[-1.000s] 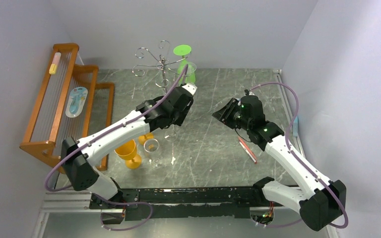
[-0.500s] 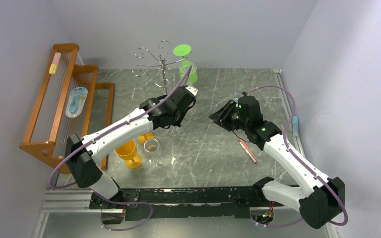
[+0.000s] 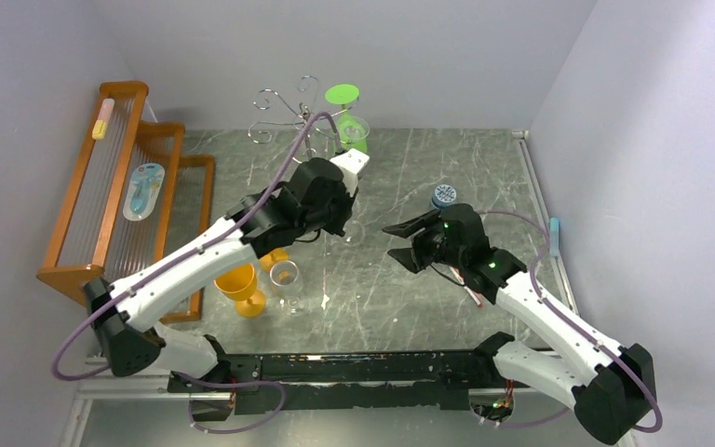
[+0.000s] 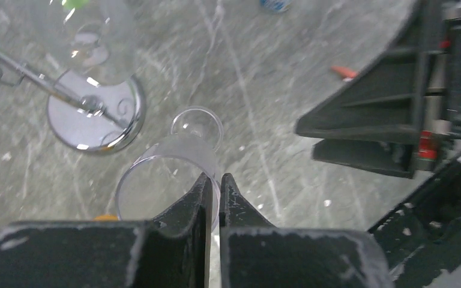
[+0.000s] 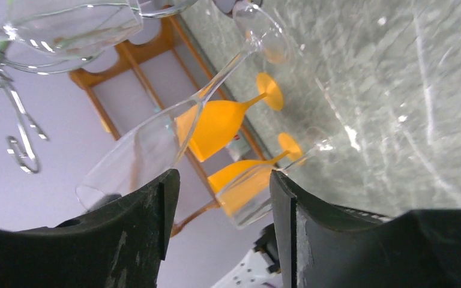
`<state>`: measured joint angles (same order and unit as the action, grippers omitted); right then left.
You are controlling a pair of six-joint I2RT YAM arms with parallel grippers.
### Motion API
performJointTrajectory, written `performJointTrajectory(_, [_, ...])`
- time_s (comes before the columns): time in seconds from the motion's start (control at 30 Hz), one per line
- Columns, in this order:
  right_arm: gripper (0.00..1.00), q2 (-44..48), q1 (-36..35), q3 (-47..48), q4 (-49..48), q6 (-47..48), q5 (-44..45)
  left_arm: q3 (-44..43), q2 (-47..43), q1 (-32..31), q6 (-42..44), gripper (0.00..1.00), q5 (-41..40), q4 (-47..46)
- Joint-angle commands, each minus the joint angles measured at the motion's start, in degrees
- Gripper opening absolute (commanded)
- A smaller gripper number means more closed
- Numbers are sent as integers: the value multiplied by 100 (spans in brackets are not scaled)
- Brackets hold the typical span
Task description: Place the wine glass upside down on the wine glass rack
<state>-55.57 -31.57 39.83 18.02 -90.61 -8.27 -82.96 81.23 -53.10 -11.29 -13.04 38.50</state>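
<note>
Glass (image 4: 159, 177) is pinched by its rim in my left pincer (image 4: 214, 183), closed tight, stem running straight away from me to the foot. The rack (image 4: 96, 117) stands just beyond, to my left; my right pincer (image 5: 222, 180) gapes, holding nothing.

Two orange glasses (image 3: 239, 279), one chrome rack (image 4: 111, 117), one wooden rack (image 3: 123, 90).

My left claw (image 4: 215, 180), open a second ago, now pinches the wine glass (image 4: 156, 180) by its rim and edges toward three o'clock. My right claw (image 3: 400, 244) spreads wider and drops toward seven o'clock, uncovering a small round blue thing (image 3: 444, 195).
</note>
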Motion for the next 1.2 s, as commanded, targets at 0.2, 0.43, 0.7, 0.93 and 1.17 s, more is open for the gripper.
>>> performJointTrajectory(0.2, [63, 755, -130, -590, -610, -2731, 777, 1130, -988, -665, 179, 5, 300, -2577])
performJointTrajectory(0.43, [60, 707, -130, -526, -565, -3030, 814, 1836, -1434, -761, 208, 5, 447, -3689])
performJointTrajectory(0.7, [48, 465, -147, -640, -1396, -3225, 1141, 2147, -1590, -772, 171, 5, 679, -4190])
performJointTrajectory(0.93, [41, 104, -198, -526, -1674, -3134, 986, 2271, -1654, -781, 107, 5, 803, -4339])
performJointTrajectory(1.17, [28, 130, -227, -627, -1949, -3348, 1038, 2381, -1702, -781, 130, 5, 789, -4311])
